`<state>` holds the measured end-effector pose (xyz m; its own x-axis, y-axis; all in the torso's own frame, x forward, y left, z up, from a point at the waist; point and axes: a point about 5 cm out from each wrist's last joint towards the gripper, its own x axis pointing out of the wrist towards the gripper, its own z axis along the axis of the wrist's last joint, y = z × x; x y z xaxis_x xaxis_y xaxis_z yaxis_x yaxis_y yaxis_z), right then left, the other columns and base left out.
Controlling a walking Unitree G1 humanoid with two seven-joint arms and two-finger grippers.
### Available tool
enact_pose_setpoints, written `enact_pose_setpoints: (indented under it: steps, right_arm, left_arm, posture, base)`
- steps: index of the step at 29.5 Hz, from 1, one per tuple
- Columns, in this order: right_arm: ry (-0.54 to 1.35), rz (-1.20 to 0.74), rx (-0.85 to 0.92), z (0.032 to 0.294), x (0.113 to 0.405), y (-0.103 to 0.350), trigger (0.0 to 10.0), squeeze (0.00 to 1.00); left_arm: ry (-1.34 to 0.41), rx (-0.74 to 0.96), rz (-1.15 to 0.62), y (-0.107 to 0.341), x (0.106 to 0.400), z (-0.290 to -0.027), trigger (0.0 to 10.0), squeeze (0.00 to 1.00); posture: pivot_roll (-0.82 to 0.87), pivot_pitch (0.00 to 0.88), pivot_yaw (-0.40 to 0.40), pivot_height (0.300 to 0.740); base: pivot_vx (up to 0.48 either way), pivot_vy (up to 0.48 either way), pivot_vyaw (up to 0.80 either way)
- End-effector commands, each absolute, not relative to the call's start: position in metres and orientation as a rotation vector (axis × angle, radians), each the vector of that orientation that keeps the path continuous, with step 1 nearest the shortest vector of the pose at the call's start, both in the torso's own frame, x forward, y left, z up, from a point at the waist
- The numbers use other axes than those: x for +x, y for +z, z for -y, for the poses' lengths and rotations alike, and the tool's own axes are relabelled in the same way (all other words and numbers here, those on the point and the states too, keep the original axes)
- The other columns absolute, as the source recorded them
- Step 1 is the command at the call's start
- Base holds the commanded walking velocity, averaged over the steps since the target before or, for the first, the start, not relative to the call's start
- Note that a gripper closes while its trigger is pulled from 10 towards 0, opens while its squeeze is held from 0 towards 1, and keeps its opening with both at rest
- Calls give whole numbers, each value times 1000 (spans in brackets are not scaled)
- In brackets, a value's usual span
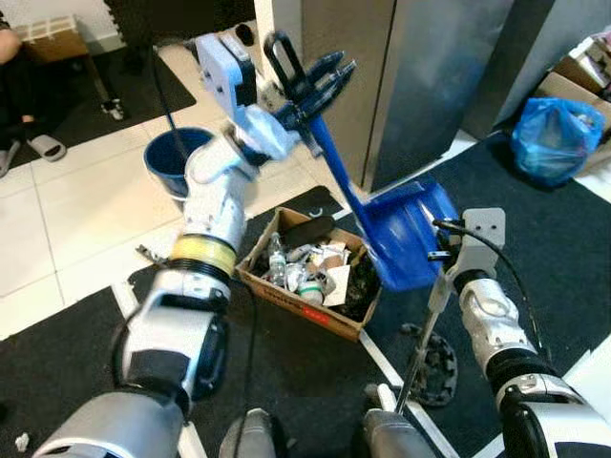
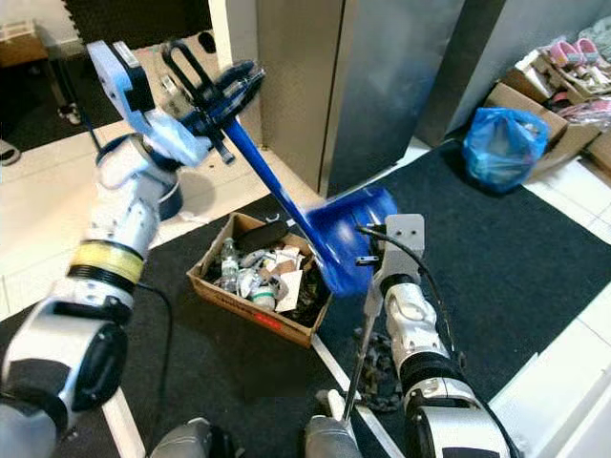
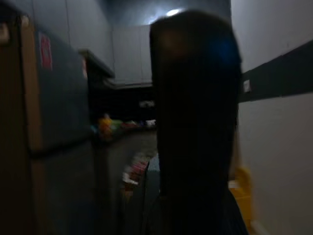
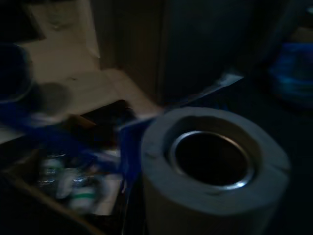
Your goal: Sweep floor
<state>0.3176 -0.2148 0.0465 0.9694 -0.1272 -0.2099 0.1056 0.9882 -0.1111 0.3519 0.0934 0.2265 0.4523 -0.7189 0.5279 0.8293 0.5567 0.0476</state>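
One blue dustpan point(image 1: 406, 234) tilted over the cardboard box point(image 1: 310, 277) of rubbish | left gripper point(image 1: 310, 81) clamped on its handle, raised | right gripper point(image 1: 449, 277) holds broom pole, jaws unclear | step: emptying | next: carry pan away from box, lower it to the floor.

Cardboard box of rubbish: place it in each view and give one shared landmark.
Left eye: cardboard box, lower centre on the dark mat.
Right eye: left of centre.
Left wrist: not in it.
Right wrist: lower left, blurred.
Landmark: blue dustpan tipped above its right end.
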Motion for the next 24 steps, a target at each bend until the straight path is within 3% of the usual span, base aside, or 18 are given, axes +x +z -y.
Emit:
enact_pose_setpoints:
  steps: [1,3,11,24]
  right_arm:
    - [-213,-263,-167,233,313,43,10000,0]
    - [-250,-260,-180,239,313,45,10000,0]
    - [-331,-254,-258,259,317,57,10000,0]
    - [-382,-289,-325,272,315,59,10000,0]
  left_arm:
    - [-970,-301,593,237,344,-86,10000,0]
    - [-974,-316,577,232,340,-82,10000,0]
    - [-998,-365,462,206,317,-52,10000,0]
    - [-1000,-342,429,203,311,-48,10000,0]
  posture:
    - [65,0,6,740]
    - [66,0,4,740]
    - [59,0,-1,740]
    - [59,0,-8,740]
  base:
    - [0,0,0]
    - [0,0,0]
    - [0,0,-800]
    - [0,0,-800]
